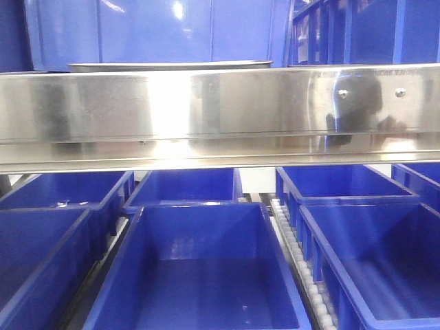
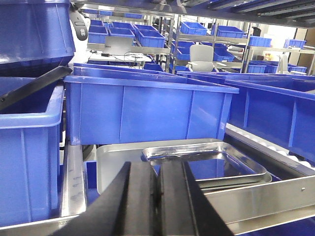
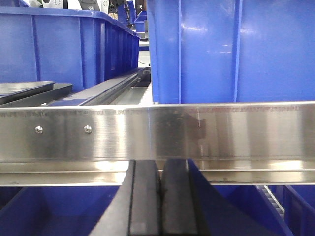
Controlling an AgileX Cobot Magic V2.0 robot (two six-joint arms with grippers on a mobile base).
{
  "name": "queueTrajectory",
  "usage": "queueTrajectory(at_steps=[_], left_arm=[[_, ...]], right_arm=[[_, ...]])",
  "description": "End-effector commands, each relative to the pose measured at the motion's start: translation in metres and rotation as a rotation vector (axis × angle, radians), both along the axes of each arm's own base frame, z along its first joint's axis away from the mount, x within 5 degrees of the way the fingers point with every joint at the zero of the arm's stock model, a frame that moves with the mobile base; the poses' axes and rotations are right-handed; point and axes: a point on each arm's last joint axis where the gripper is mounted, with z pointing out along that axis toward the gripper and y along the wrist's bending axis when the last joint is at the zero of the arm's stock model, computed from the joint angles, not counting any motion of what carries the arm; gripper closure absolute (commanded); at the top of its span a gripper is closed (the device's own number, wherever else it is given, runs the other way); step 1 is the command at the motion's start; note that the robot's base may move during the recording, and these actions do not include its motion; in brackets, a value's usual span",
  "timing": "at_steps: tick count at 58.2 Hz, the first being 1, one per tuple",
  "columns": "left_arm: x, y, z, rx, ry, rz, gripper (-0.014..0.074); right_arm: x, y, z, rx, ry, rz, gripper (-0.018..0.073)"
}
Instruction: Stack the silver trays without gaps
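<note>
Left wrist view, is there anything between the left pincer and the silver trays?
Nothing visible. The left pincer, closed and empty, points straight at the silver trays, which sit stacked just beyond its tips, in front of a blue bin.

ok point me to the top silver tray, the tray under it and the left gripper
top silver tray (image 2: 206,164): left wrist view, on its shiny floor.
lower silver tray (image 2: 118,162): left wrist view, on the bare flat area left of the top tray.
left gripper (image 2: 158,196): left wrist view, at the seam between its closed black fingers.

All views face the shelf rail (image 1: 220,110) closely
</note>
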Motion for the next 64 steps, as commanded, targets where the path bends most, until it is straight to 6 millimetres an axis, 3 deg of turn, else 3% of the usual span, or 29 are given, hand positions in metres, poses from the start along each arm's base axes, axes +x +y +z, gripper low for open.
queueTrajectory(at_steps=[1,64], left_arm=[[-0.0018,0.0005,0.0013,-0.013,-0.016,-0.004,0.0616],[-0.0018,0.0005,0.0013,-0.013,-0.016,-0.004,0.0616]], right_arm=[[-0.0004,-0.0005,0.0010,-0.010,-0.013,-0.008,0.0638],[-0.0004,-0.0003,-0.0012,-0.009,0.011,-0.006,0.0638]])
